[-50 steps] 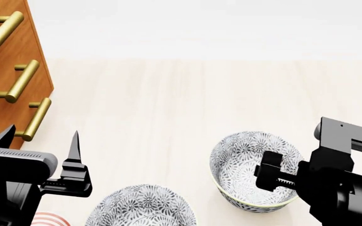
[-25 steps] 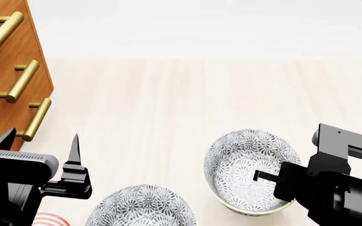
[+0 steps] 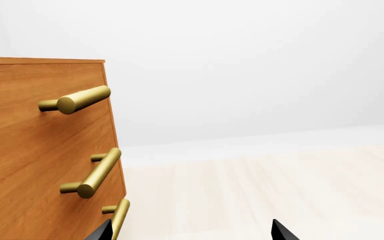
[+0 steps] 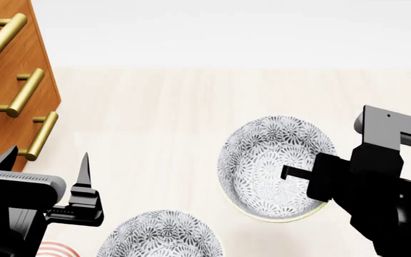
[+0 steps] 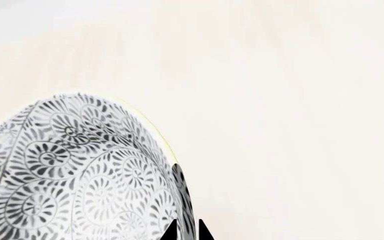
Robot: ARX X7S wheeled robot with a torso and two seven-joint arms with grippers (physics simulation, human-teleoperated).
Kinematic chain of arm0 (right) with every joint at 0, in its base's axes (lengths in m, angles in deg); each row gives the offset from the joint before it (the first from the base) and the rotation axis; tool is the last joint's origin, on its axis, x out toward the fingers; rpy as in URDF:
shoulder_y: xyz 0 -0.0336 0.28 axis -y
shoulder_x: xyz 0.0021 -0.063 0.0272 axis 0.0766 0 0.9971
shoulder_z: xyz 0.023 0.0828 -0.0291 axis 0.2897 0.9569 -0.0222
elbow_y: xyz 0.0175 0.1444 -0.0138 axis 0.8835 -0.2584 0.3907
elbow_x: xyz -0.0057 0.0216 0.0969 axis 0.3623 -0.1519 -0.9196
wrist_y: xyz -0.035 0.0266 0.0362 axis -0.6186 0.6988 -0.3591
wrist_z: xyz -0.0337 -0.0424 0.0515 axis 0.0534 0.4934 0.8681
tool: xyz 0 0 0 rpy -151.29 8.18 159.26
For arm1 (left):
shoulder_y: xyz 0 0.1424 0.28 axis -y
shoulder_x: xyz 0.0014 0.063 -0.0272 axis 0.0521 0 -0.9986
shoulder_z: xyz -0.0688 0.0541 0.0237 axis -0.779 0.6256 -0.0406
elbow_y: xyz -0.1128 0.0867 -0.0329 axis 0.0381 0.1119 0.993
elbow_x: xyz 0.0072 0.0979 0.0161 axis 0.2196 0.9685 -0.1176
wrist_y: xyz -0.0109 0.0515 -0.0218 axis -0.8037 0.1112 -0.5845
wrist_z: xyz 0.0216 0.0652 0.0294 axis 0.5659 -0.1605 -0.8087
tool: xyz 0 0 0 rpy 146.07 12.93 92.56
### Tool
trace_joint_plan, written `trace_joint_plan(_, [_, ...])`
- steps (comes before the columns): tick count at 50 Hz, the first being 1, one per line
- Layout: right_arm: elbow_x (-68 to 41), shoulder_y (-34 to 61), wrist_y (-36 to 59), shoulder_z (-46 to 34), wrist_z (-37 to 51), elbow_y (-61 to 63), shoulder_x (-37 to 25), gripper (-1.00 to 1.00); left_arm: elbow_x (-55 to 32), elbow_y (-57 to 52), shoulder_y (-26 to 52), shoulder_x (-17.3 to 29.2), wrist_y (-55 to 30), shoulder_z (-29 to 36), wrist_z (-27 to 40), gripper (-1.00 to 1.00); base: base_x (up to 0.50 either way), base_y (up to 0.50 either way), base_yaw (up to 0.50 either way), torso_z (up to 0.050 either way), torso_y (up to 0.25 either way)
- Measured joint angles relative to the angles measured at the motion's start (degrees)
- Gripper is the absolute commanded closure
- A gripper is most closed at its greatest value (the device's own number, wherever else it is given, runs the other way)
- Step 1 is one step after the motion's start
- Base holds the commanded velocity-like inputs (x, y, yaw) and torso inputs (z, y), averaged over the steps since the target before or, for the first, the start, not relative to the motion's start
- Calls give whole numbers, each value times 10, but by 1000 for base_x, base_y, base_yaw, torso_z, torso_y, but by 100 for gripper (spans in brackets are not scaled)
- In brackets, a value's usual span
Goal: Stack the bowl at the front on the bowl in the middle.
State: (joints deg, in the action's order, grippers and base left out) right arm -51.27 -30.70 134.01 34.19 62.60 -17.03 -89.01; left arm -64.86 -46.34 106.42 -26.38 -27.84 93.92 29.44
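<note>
The bowl at the front (image 4: 269,160), grey-and-white floral with a pale-yellow rim, hangs tilted above the floor, its inside turned up toward the head camera. My right gripper (image 4: 288,174) is shut on its right-hand wall. In the right wrist view the two black fingertips (image 5: 172,231) pinch that wall, one on each side of the bowl (image 5: 72,175). A look-alike bowl, taken as the bowl in the middle (image 4: 159,235), rests at the head view's lower edge, to the left of the held one. My left gripper (image 4: 48,156) stands open and empty beside the drawers.
A wooden drawer unit (image 4: 9,80) with brass bar handles (image 3: 98,172) stands at the left, close to my left gripper (image 3: 192,236). A red-ringed white plate (image 4: 52,249) peeks out under the left arm. Pale wooden floor (image 4: 191,107) stretches beyond.
My right gripper has raised the bowl and carried it up and slightly left in the head view, tipping its inside toward the camera. The left arm has not moved.
</note>
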Motion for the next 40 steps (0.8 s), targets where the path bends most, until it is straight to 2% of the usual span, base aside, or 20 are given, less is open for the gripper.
trace_joint_plan(6, [-29,11,60,14,15,73,-2,100,-3,-1,1,1,-1,0,1,-100,0,0,0,0,0])
trace_joint_plan(15, [-182,21,110,15,119,140,-26,100,-7,-4,1,3,-3,0,4,-100,0,0,0,0,0])
trace_joint_plan(29, [-410,1,134,-26,257,203,-45,100,-12,-8,2,6,-5,-1,8,-100,0,0,0,0,0])
trace_joint_plan(40, [-530,-28,131,-81,316,247,-48,100,-16,-10,2,8,-6,-2,11,-100,0,0,0,0,0])
